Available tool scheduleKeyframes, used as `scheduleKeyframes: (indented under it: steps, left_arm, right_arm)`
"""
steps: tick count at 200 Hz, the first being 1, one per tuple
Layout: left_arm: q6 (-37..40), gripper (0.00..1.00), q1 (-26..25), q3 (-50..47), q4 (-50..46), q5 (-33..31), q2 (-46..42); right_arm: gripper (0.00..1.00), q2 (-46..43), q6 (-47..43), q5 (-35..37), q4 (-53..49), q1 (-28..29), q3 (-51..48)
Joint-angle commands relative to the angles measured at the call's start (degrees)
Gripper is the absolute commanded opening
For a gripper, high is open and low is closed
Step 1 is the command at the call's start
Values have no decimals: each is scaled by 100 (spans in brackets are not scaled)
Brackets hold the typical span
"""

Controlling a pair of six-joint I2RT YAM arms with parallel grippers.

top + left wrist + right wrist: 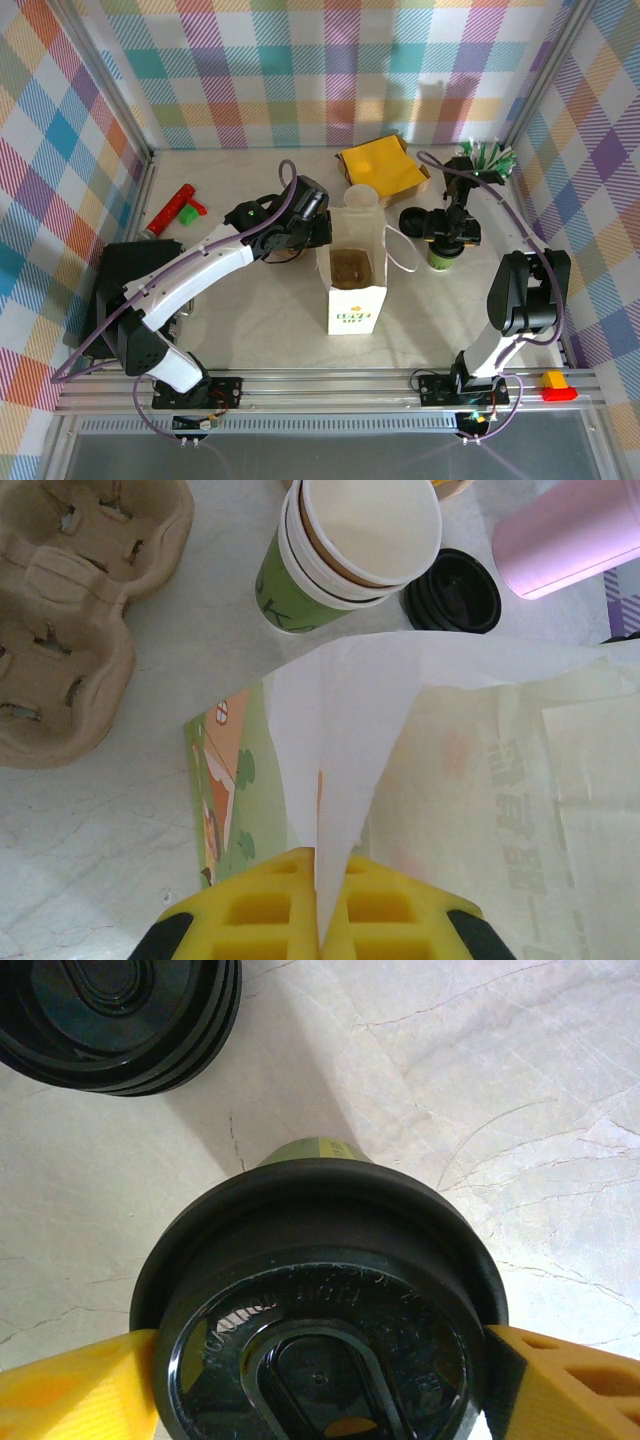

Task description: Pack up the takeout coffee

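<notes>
Right of the white-and-green paper bag, the green paper coffee cup stands on the pale table, its round black plastic lid clamped between the yellow fingers of the right gripper, one on each side. The left gripper is pinched shut on the bag's top edge.

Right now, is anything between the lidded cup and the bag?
Only the handle of the bag, looping out from its right side toward the cup held in the right gripper. The lid stack sits behind that line, not on it. The left gripper pinches the bag's left edge, mouth open.
</notes>
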Motion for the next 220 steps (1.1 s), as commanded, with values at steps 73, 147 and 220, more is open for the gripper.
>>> scheduleKeyframes:
  steps: [73, 147, 220]
  left_arm:
    - [-68, 0, 43, -38, -52, 66, -135]
    - [-58, 9, 44, 188, 0, 275, -259]
    - [308, 42, 46, 925, -367, 429, -156]
  right_arm:
    - [79, 274, 62, -29, -224, 39, -103]
    - [65, -42, 279, 59, -721, 184, 99]
    - [63, -928, 681, 143, -1798, 681, 893]
